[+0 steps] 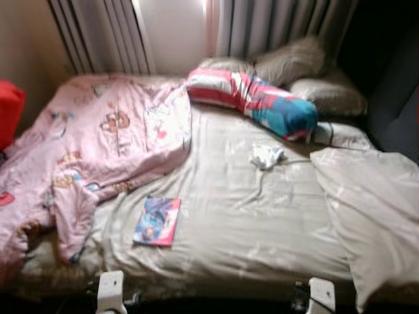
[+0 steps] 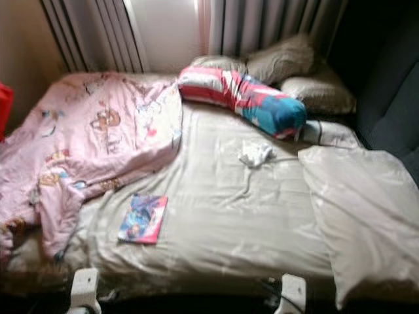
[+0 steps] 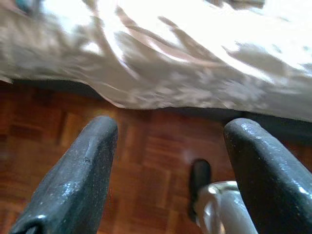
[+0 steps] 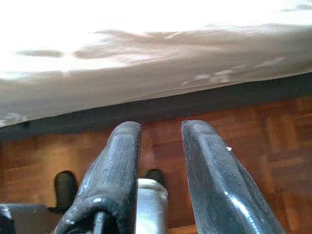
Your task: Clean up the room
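A bed (image 1: 262,216) with a beige sheet stands before me. A crumpled pink printed blanket (image 1: 98,144) covers its left side. A colourful book (image 1: 158,220) lies on the sheet near the front, and a crumpled white cloth (image 1: 267,156) lies further back. A red, white and blue bolster (image 1: 252,98) rests at the head. My left gripper (image 3: 170,126) hangs open over the wood floor by the bed's edge, holding nothing. My right gripper (image 4: 161,127) also hangs low by the bed, its fingers a narrow gap apart and empty.
Beige pillows (image 1: 308,72) lie behind the bolster below grey curtains (image 1: 262,26). A large white pillow (image 1: 373,209) sits on the bed's right side. A red object (image 1: 10,111) shows at the far left. Parquet floor (image 3: 141,165) runs under the bed's edge.
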### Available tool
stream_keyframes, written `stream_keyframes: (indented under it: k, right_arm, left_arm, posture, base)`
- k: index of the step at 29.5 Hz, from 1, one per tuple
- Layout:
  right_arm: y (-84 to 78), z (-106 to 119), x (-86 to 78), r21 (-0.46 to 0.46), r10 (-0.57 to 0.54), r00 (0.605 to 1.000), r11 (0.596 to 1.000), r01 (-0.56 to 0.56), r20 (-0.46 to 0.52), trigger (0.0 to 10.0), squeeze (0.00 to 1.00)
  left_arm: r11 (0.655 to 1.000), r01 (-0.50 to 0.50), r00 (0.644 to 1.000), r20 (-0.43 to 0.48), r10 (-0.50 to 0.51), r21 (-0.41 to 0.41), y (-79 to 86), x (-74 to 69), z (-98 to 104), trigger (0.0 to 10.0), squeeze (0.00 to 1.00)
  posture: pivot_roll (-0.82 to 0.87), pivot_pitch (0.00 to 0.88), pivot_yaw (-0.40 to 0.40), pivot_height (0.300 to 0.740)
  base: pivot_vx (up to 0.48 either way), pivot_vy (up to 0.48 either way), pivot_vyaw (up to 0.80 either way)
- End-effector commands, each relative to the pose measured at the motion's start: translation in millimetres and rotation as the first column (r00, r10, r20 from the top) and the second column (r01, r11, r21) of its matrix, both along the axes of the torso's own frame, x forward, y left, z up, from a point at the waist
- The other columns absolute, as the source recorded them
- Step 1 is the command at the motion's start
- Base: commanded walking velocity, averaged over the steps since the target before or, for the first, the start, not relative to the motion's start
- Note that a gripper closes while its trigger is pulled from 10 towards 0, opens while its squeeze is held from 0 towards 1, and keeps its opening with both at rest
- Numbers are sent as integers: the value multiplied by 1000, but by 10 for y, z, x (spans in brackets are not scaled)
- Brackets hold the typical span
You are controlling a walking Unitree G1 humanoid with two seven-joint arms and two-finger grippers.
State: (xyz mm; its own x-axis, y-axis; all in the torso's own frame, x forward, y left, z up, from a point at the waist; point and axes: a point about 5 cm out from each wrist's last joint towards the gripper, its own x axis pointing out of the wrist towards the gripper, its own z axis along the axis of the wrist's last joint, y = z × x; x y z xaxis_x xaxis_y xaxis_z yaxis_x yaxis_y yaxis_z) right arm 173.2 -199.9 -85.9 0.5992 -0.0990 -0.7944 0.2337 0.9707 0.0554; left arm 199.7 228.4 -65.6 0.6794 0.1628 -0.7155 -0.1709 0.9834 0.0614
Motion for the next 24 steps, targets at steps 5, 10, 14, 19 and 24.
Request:
stream_keyframes:
  k: [5, 10, 14, 19, 24]
  right_arm:
    - [-82, -6, -41, -23, 1, 1000, 1000, -2, -17, 10000, 0]
    - [-80, -4, -36, -25, 12, 1000, 1000, -12, -19, 10000, 0]
    - [-81, -4, -35, -27, 17, 1000, 999, -18, -20, 10000, 0]
    - [-82, -3, -34, -31, 28, 999, 999, -29, -23, 10000, 0]
    - [-80, -2, -30, -37, 42, 999, 998, -43, -25, 10000, 0]
  left_arm:
    - [1000, 0, 1000, -13, -1, -15, -52, -13, -23, 10000, 0]
    - [1000, -2, 1000, -13, 2, -14, -53, -12, -23, 10000, 0]
    - [1000, -2, 1000, -13, 2, -15, -55, -12, -23, 10000, 0]
    - [1000, -2, 1000, -13, 2, -15, -57, -11, -23, 10000, 0]
    - [1000, -3, 1000, -12, 3, -15, -55, -11, -22, 10000, 0]
  posture:
    - [35, 19, 10, 740]
    - [35, 19, 9, 740]
    - [35, 19, 8, 740]
    - [37, 19, 7, 740]
    - [37, 19, 7, 740]
  base:
    - [0, 442, 0]
    - [0, 442, 0]
    - [0, 442, 0]
    - [0, 442, 0]
    - [0, 391, 0]
